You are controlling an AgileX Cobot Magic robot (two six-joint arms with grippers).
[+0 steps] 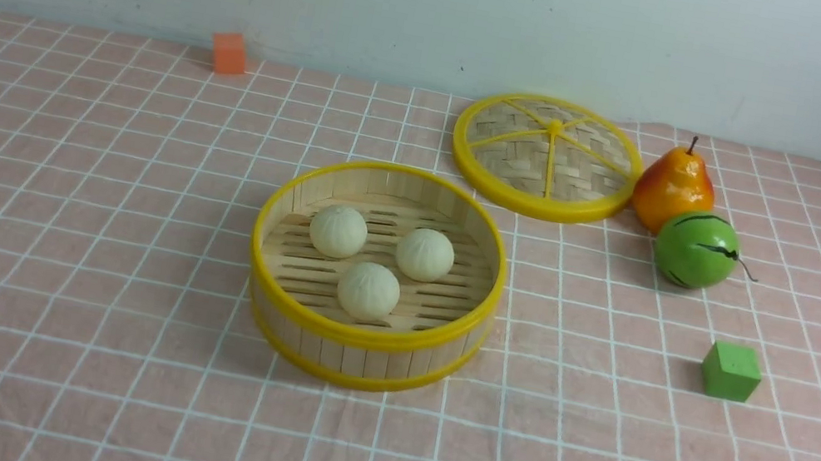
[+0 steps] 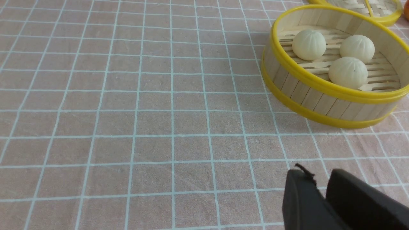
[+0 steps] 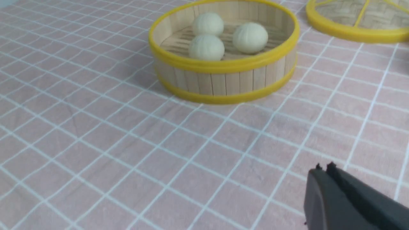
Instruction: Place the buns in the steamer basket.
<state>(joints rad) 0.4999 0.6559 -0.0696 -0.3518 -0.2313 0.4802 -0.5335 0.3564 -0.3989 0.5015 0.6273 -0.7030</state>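
Your three cream-white pleated buns lying in the round yellow-rimmed bamboo steamer basket, left gripper hovering slightly parted, right gripper clenched empty.

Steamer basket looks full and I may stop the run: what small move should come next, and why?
Probably nothing more than drawing the right arm back out of the front view and leaving the left arm where it is. All three buns lie inside the steamer basket, and the left gripper and right gripper sit empty at the near edge.
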